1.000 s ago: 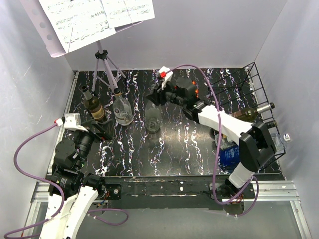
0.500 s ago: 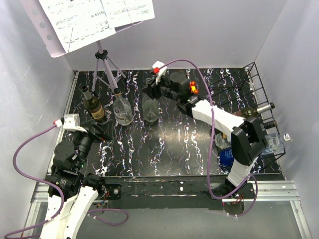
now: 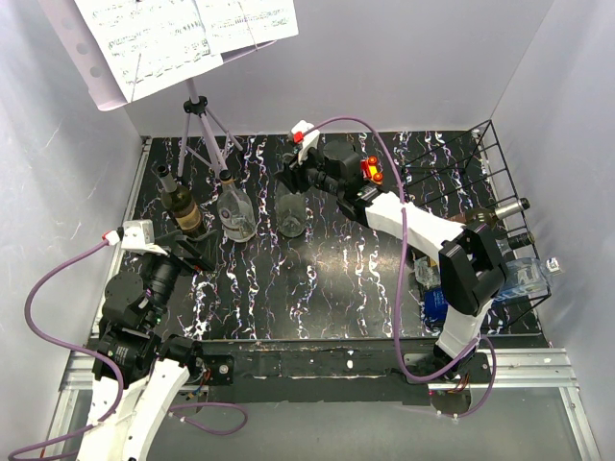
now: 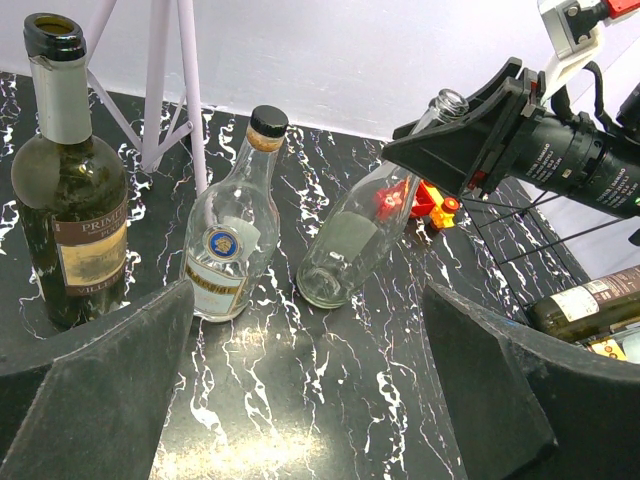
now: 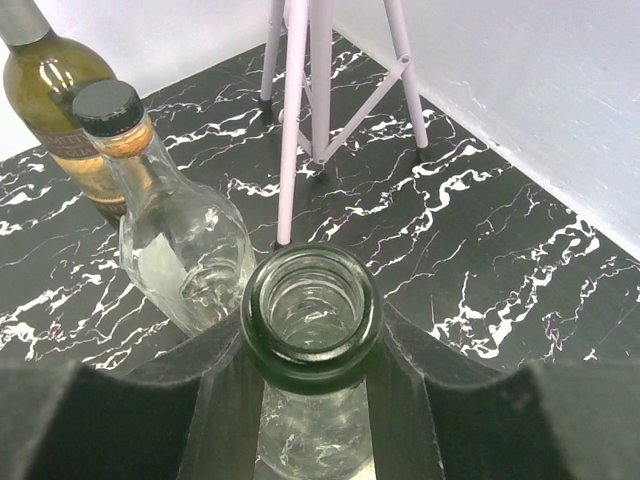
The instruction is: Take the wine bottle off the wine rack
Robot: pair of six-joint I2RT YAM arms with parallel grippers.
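Observation:
My right gripper [image 3: 291, 179] is shut on the neck of a clear glass wine bottle [image 3: 292, 217]. The bottle leans, with its base on or just above the black marble table; I cannot tell which. In the right wrist view its open mouth [image 5: 312, 318] sits between my fingers [image 5: 215, 400]. It also shows in the left wrist view [image 4: 350, 245]. The black wire wine rack [image 3: 490, 163] stands at the far right with dark bottles [image 3: 500, 213] lying in it. My left gripper [image 3: 187, 248] is open and empty, high above the table's left side.
A dark green bottle [image 3: 180, 206] and a clear corked bottle [image 3: 233, 209] stand upright left of the held bottle. A music stand tripod [image 3: 202, 125] stands behind them. A blue object [image 3: 440, 300] lies by the right arm's base. White walls enclose the table.
My right gripper has moved left and slightly back with the clear bottle, and the bottle has shifted with it toward the other standing bottles. The left arm has not moved.

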